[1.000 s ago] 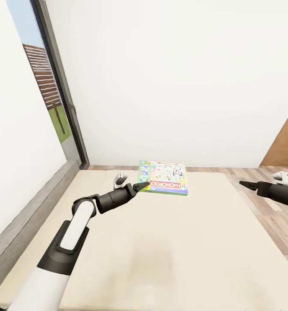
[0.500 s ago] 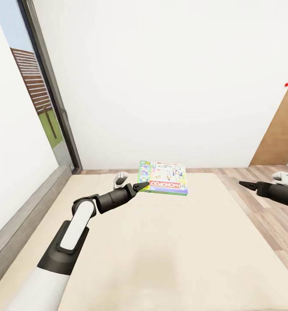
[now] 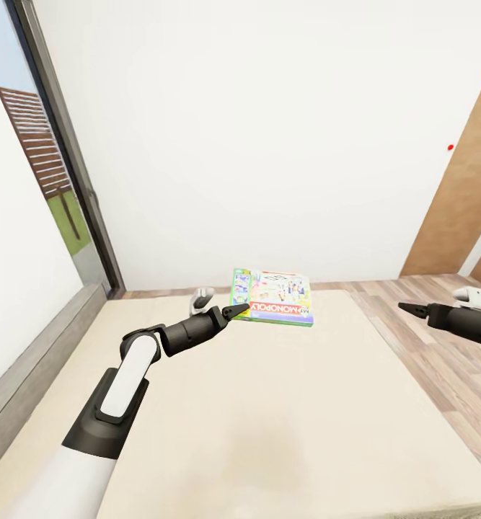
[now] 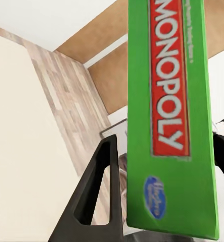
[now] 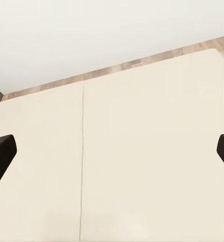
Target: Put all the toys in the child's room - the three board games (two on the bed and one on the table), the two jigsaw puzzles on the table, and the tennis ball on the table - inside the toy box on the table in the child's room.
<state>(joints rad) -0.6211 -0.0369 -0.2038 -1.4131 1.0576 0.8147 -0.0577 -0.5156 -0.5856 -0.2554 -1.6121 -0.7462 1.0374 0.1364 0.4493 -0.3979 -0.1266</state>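
monopoly box (image 3: 272, 296) held above the bed (image 3: 269, 404), its green edge pinched in the left gripper (image 3: 233, 311) jaws. right gripper (image 5: 112, 151) jaws spread wide, nothing between them, over the bed's beige sheet.

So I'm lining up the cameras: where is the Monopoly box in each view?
Head view: Monopoly box at centre, held at the left gripper.
Left wrist view: its green edge between the fingers.
Right wrist view: not in it.
Shared landmark: the beige bed.
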